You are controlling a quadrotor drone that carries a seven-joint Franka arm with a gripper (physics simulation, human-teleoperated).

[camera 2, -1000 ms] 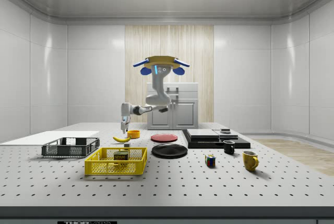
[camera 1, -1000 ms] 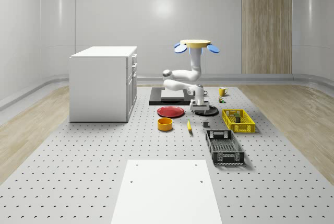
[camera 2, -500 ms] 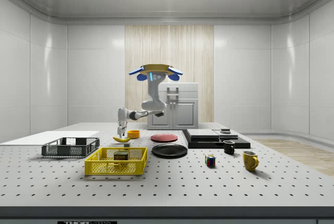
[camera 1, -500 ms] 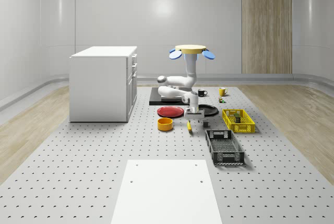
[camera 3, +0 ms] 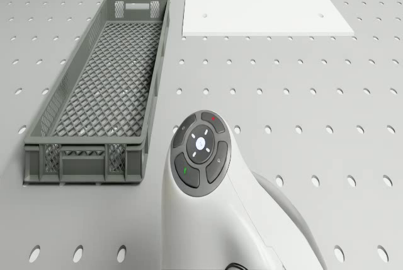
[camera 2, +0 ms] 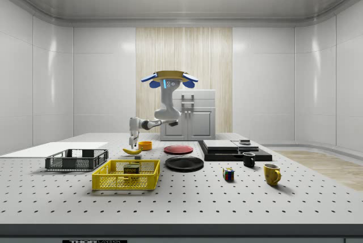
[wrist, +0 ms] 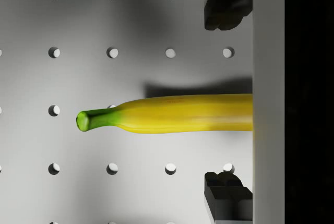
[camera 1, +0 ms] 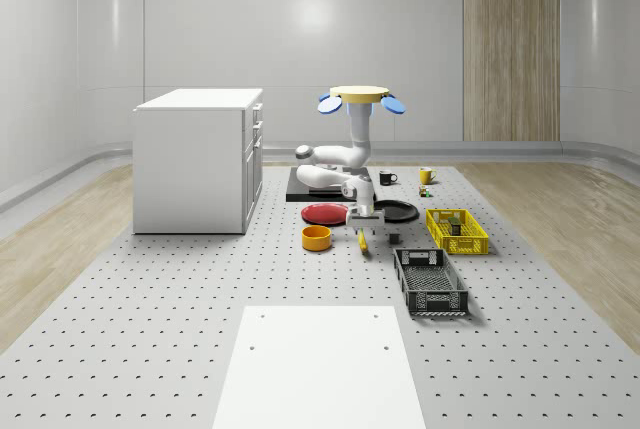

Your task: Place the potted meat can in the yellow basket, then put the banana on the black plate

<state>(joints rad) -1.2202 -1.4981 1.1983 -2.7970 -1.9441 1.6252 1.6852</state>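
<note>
Directly beneath the gripper (wrist: 228, 109) lies the banana (wrist: 172, 114) on the perforated table (wrist: 78, 182), its long axis crossing the gap between the wide-apart fingers (wrist: 224, 10) (drone (camera 1: 360, 99) hovering above, near the black plate (camera 1: 398, 211)).

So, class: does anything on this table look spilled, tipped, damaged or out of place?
Nothing stands out. The banana lies flat on the table, the potted meat can sits in the yellow basket, and the black plate lies flat.
</note>
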